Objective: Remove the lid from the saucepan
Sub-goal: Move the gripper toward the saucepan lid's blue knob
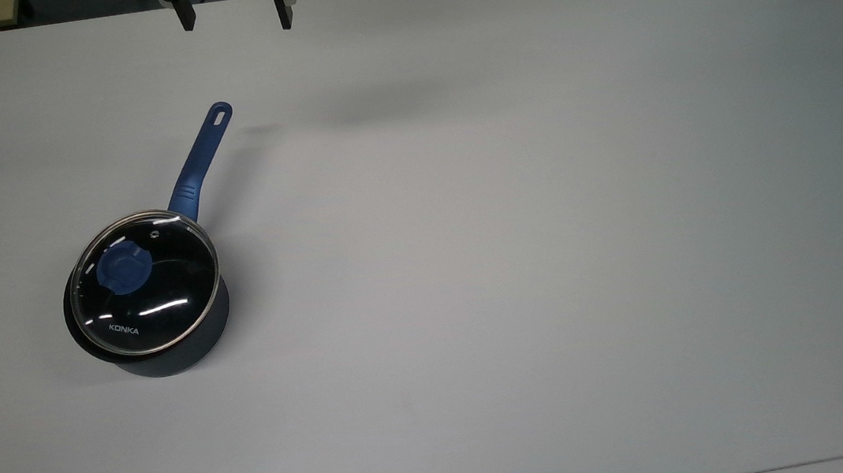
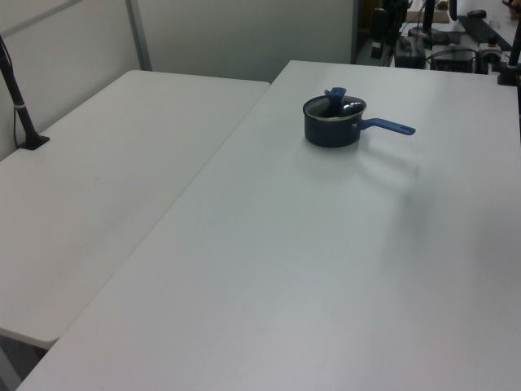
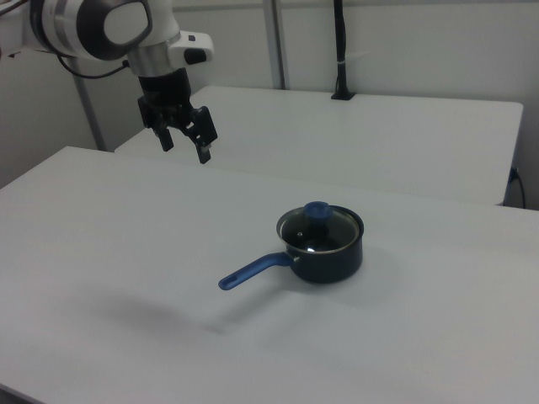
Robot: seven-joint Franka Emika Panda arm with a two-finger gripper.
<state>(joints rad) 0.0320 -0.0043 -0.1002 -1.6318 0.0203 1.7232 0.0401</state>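
Note:
The saucepan [image 1: 188, 350] [image 2: 330, 133] [image 3: 333, 261] stands on the white table in the top view's left half, its long blue handle [image 1: 202, 160] [image 3: 253, 271] pointing up and right. The glass lid [image 1: 153, 287] [image 3: 320, 231] with its blue knob [image 1: 124, 270] [image 2: 334, 95] [image 3: 317, 209] rests on the pan, shifted a little off centre. My gripper [image 1: 235, 16] [image 3: 185, 143] hangs open and empty high above the table, well away from the pan, near the top view's upper edge.
The white table [image 1: 550, 253] stretches wide to the top view's right of the pan. A second table [image 2: 98, 179] adjoins it. A black post [image 2: 20, 98] is clamped at that table's far edge; equipment sits beyond the main table's end [image 2: 440, 41].

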